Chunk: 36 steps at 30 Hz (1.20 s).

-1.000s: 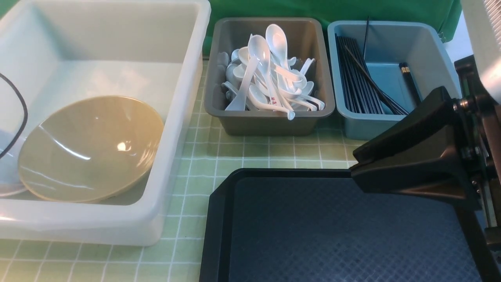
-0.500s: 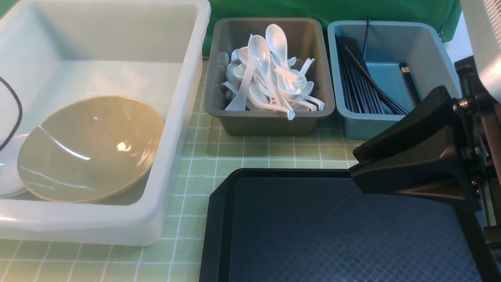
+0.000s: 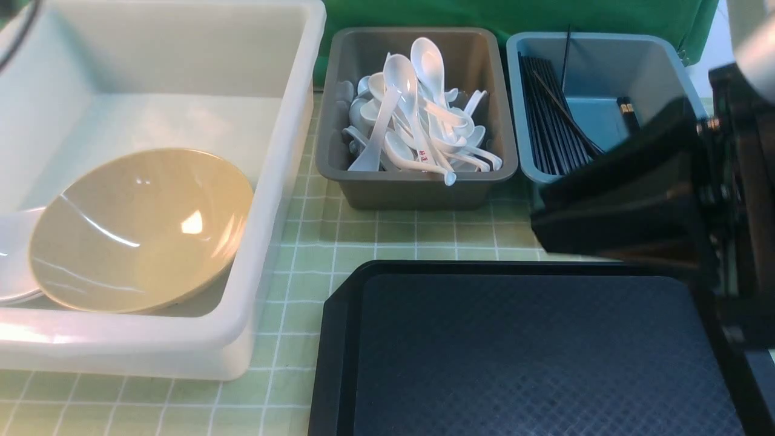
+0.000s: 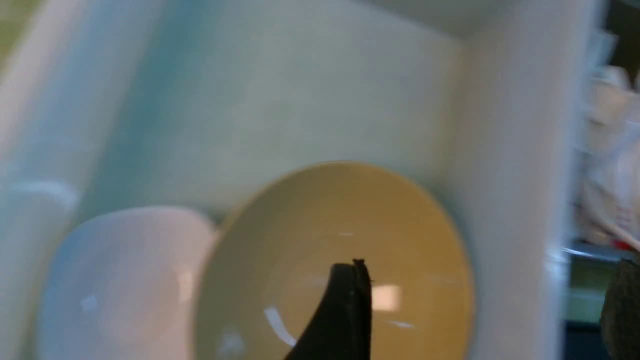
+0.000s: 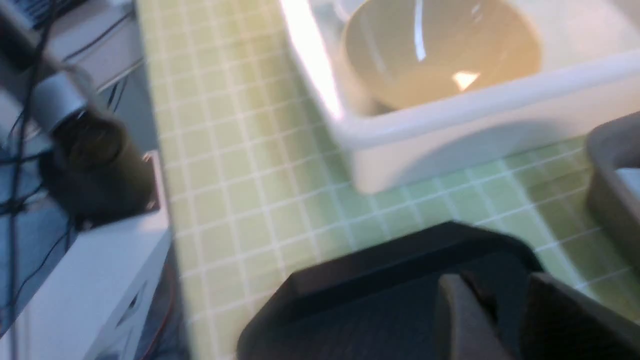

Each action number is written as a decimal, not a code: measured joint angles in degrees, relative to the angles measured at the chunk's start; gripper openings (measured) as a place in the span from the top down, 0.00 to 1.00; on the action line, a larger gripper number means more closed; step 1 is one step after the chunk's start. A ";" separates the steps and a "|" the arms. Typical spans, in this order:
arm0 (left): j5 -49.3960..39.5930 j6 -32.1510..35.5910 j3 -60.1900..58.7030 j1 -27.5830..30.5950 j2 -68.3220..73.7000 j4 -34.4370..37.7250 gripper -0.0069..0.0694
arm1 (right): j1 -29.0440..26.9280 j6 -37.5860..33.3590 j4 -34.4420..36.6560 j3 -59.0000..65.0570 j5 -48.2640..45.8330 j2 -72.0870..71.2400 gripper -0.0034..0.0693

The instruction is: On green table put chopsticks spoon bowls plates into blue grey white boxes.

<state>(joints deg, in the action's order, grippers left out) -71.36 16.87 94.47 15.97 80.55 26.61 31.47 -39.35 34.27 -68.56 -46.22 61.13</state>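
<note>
The tub [image 3: 290, 151] fills the table's [image 3: 412, 233] left side, and the bowl [image 3: 139, 230] lies tilted in its near half, leaning toward the tub's right wall; a white plate [image 3: 15, 260] shows at the bowl's left, partly under its rim, and whether a second one lies there cannot be told. At the table's far edge stands the grey box [image 3: 418, 194], heaped with white spoons, and the spoon [image 3: 424, 158] with red marks on its handle lies on the near side of that heap. Just right of it, in the far right corner, the blue box [image 3: 605, 54] holds the chopsticks [image 3: 551, 121] along its left wall, with a gold-banded pair [image 3: 626, 112] lying apart toward the right. A black tray [image 3: 514, 351] sits at the near edge. The left gripper [image 4: 485, 290] hangs over the tub above the bowl, fingers spread wide and holding nothing. The right gripper [image 3: 539, 224] hovers over the tray's far right corner, before the blue box, its fingers [image 5: 452, 310] close with a narrow gap and nothing between them
</note>
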 joint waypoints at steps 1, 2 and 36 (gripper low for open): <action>-0.24 0.75 0.00 -4.53 -1.11 0.56 0.23 | 0.00 0.24 0.00 0.00 1.76 0.00 0.70; -0.30 0.91 0.00 -5.88 -1.35 0.61 0.25 | 0.00 0.24 0.00 0.00 2.65 0.00 0.70; 7.11 -17.52 -60.72 -30.35 -74.39 -0.92 0.91 | 0.00 65.83 -57.95 47.74 21.13 -47.74 0.92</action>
<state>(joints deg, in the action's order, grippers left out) -64.25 -0.65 33.75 -14.38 6.16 25.69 31.47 26.47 -23.68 -20.82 -25.09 13.39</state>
